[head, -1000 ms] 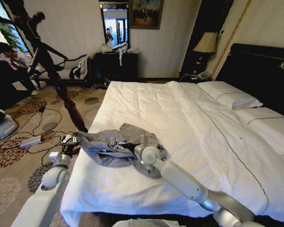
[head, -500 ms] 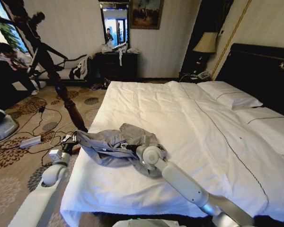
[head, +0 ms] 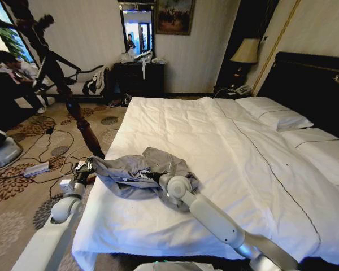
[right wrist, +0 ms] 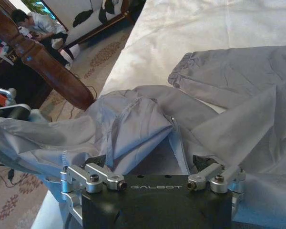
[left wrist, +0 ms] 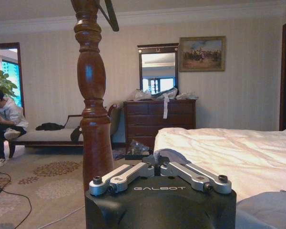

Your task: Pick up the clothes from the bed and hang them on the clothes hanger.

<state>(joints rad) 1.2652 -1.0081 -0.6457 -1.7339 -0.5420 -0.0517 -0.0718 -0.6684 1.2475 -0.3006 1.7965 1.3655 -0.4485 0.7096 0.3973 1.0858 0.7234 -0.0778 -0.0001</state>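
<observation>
There is one grey shirt [head: 137,172] on one big bed [head: 226,164]. The bed has two white pillows [head: 274,114]. Two robot arms reach in, one left gripper [head: 85,167] and one right gripper [head: 152,176]. One lamp [head: 247,52] stands behind.

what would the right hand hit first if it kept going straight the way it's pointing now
Most likely the shirt: the right hand points straight into its bunched cloth on the bed, with folds directly ahead. Depth is unclear; it may already be touching.

Right end effector [head: 152,176] spread; left end effector [head: 86,167] closed.
</observation>
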